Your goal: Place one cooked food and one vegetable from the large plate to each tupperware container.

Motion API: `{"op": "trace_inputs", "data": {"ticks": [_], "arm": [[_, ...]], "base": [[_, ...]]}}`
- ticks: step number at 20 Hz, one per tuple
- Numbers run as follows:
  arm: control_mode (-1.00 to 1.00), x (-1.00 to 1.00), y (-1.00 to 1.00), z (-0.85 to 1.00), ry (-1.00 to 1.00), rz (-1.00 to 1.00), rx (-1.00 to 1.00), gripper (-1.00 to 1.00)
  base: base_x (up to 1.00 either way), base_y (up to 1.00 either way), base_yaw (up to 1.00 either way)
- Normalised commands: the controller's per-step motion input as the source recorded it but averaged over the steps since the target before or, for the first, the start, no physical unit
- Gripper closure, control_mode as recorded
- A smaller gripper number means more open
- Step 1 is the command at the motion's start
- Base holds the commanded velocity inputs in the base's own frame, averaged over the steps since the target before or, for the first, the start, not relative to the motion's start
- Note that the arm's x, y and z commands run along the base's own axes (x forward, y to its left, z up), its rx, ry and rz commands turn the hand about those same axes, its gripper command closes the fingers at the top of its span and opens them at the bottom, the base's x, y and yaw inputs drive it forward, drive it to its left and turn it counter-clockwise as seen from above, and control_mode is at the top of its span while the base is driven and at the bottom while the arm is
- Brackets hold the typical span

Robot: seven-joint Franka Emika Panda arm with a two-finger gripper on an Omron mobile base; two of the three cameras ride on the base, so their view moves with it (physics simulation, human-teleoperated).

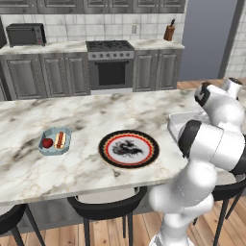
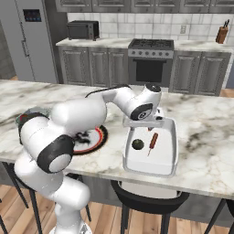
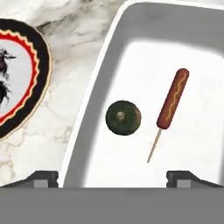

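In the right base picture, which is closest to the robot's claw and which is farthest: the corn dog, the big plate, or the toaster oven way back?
Nearest to the gripper first:
1. Corn dog, just below it, inside the white container.
2. Large plate, to the left on the marble counter, partly behind the arm.
3. Toaster oven, far back on the rear counter, upper left.

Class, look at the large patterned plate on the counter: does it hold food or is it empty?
Empty: the large plate shows only its swirl pattern.
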Motion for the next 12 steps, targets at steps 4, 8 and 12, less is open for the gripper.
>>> {"op": "trace_inputs", "data": {"ticks": [4, 8, 12], "arm": [[-1.00, -0.43, 0.96, 0.96, -0.09, -0.04, -0.04, -1.00], [-1.00, -0.70, 0.88, 0.92, -0.01, -0.03, 0.00, -1.00], [-1.00, -0.87, 0.82, 0.75, -0.03, 0.00, 0.00, -1.00]], "base": [[0.00, 0.00, 0.00], [0.00, 0.00, 0.00], [0.00, 0.00, 0.00]]}}
